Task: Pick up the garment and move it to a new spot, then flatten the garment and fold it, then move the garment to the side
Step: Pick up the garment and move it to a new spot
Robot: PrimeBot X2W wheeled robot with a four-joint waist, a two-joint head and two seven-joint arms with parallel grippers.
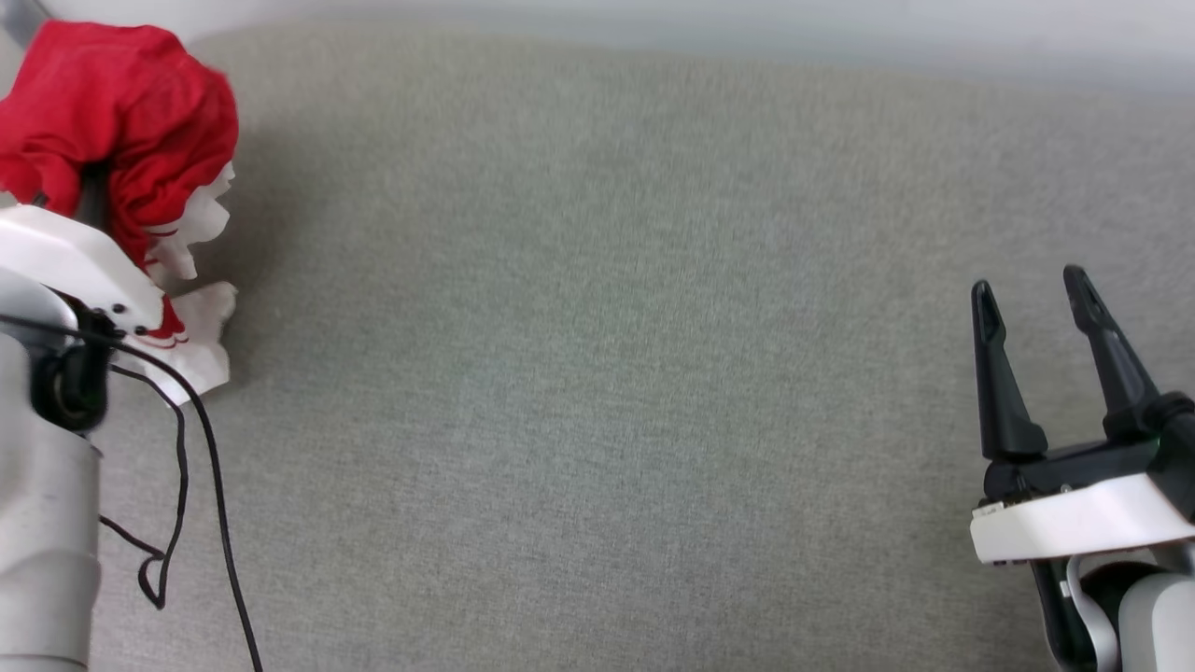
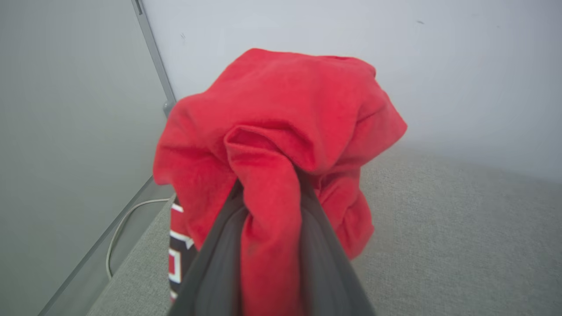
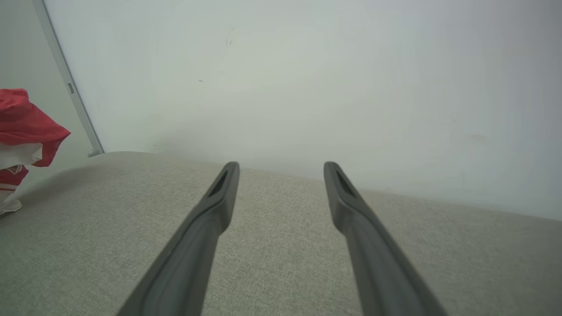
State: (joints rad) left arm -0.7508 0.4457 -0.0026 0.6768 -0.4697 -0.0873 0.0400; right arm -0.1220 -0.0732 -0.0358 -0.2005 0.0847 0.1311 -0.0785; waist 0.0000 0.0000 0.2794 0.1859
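Note:
The garment (image 1: 121, 121) is a bunched red shirt with white sleeve parts, lifted at the far left of the grey padded surface (image 1: 597, 373). Its white sleeve (image 1: 201, 327) hangs down to the surface. In the left wrist view my left gripper (image 2: 270, 184) is shut on a fold of the garment (image 2: 281, 127), red cloth pinched between the two dark fingers (image 2: 219, 263); dark lettering with white outline (image 2: 178, 259) shows low on the cloth. My right gripper (image 1: 1027, 285) stands open at the right with nothing between its fingers (image 3: 210, 219). The garment (image 3: 22, 127) also appears at the left edge of the right wrist view.
A pale wall (image 3: 307, 87) runs along the far edge of the surface. A metal post (image 2: 153, 52) stands at the back left corner, and a white cable (image 2: 118, 228) lies on the floor beside the surface. Black cables (image 1: 201, 467) hang from my left arm.

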